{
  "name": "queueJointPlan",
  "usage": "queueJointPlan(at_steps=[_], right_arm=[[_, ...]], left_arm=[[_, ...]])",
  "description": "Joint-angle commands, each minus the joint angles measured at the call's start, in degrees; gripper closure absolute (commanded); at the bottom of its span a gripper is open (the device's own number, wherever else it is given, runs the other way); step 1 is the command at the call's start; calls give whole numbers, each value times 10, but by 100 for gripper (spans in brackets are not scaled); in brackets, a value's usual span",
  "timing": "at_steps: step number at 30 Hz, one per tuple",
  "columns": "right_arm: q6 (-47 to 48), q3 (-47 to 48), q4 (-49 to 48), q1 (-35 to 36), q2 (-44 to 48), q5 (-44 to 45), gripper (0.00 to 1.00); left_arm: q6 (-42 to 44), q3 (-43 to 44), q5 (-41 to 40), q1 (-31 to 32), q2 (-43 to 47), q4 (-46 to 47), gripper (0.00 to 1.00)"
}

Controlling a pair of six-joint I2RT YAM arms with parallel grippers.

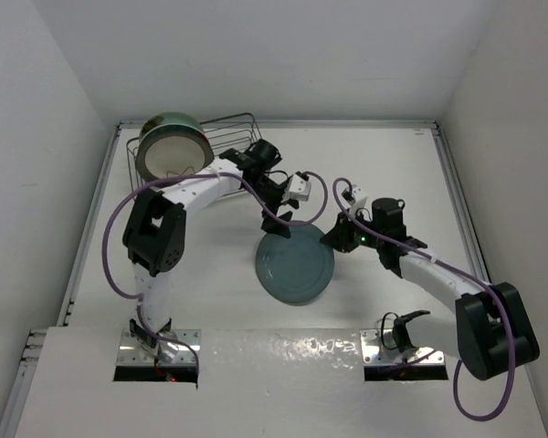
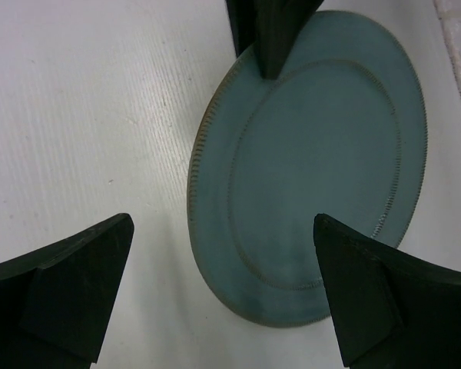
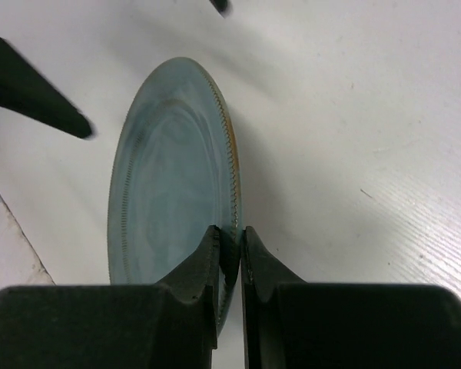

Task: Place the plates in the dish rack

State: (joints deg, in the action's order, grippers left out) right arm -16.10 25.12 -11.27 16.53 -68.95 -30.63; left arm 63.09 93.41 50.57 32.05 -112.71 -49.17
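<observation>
The dusty blue-teal plate (image 1: 295, 267) lies at the table's middle. My right gripper (image 1: 333, 239) is shut on its right rim; in the right wrist view the fingertips (image 3: 230, 242) pinch the plate's (image 3: 169, 177) edge, which looks lifted a little. My left gripper (image 1: 279, 217) is open and empty just above the plate's far edge; in the left wrist view its jaws (image 2: 223, 284) straddle the plate (image 2: 315, 169) without touching it. The dish rack (image 1: 233, 132) stands at the back left, holding the mint-green plate (image 1: 169, 123) and the cream, dark-rimmed plate (image 1: 173, 157) upright. The red floral plate is hidden.
White walls close in the table on the left, back and right. A raised rail (image 1: 461, 210) runs along the right side. The right gripper's fingertip (image 2: 269, 38) shows at the top of the left wrist view, on the plate's rim.
</observation>
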Motion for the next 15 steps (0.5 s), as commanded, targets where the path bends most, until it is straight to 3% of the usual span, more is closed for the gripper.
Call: queueJointPlan(at_steps=[1, 6, 9, 11, 12, 14, 15], right_arm=[[15, 11, -69, 8, 34, -9, 100], [9, -6, -83, 14, 36, -21, 100], [6, -13, -88, 15, 47, -17, 100], [7, -13, -87, 15, 53, -14, 100], [10, -11, -84, 15, 57, -8, 100], [14, -10, -79, 15, 58, -2, 100], [17, -8, -76, 16, 59, 2, 100]], left_arm=[[-3, 18, 30, 5, -22, 35, 0], [-75, 24, 1, 29, -66, 106, 0], [-67, 27, -8, 29, -81, 115, 4], [-61, 27, -6, 30, -81, 106, 18], [-47, 30, 4, 31, -81, 96, 35], [-15, 34, 14, 33, -81, 49, 51], [-6, 36, 16, 35, -80, 34, 70]])
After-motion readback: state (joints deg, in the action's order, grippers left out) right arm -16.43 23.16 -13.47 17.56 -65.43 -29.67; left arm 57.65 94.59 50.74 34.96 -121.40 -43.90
